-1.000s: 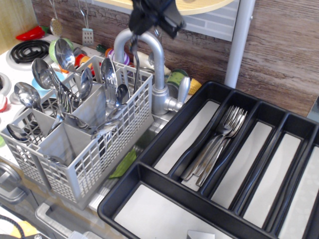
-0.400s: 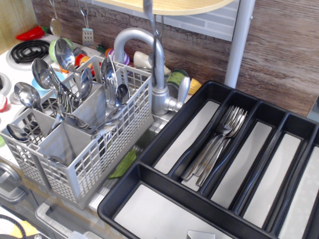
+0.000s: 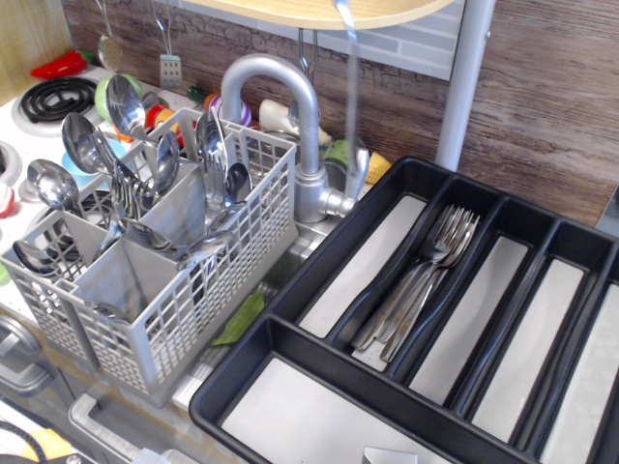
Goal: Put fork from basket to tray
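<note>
A silver fork (image 3: 352, 87) hangs upright from the top edge of the view, blurred, just right of the faucet and between basket and tray. The gripper holding it is above the frame and out of view. The light grey grid basket (image 3: 184, 309) stands at the left and holds several round-bowled spoons (image 3: 211, 145). The black tray (image 3: 290, 290) lies at the right. Several forks (image 3: 426, 271) lie together in its second long compartment.
A curved steel faucet (image 3: 300, 116) rises between basket and tray, close to the hanging fork. A metal pole (image 3: 462, 77) stands behind the tray. A wooden shelf (image 3: 319, 12) is overhead. Stove burners (image 3: 53, 97) and toy food are at the far left.
The gripper, seen above the basket a second ago, has risen out of the top of the view. The fork has come out of the basket and moved right, past the faucet.
</note>
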Controlling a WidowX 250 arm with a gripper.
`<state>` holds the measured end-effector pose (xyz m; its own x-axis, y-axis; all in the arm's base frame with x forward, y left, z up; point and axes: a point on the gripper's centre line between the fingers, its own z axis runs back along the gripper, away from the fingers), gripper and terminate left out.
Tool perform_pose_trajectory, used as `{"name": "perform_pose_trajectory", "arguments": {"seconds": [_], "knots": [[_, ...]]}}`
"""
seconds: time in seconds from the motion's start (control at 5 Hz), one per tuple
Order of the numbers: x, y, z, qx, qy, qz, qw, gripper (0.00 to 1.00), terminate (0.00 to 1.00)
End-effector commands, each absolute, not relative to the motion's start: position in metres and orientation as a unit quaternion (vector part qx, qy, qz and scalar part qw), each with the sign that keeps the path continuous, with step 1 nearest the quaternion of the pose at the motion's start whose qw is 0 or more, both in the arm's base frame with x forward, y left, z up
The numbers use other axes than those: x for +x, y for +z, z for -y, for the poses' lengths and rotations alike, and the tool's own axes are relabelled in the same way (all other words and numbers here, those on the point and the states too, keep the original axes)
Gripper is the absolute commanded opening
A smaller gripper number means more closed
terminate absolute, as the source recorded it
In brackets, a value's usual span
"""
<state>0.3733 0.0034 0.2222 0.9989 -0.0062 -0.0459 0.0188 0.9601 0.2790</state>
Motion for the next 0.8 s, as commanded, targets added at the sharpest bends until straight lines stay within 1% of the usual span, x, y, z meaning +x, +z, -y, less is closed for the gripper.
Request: {"name": "perform_pose_trajectory", "arguments": {"seconds": [0.0, 0.2, 0.4, 0.6], "knots": [[0.366, 0.221, 0.019, 0.081, -0.016, -0.032, 0.996, 0.0, 0.0], [0.364, 0.204, 0.016, 0.037, -0.015, -0.029, 0.999, 0.0, 0.0], [0.365, 0.183, 0.015, -0.004, -0.03, -0.048, 0.998, 0.0, 0.0], [0.361, 0.161, 0.007, -0.001, -0.055, -0.038, 0.998, 0.0, 0.0]]}}
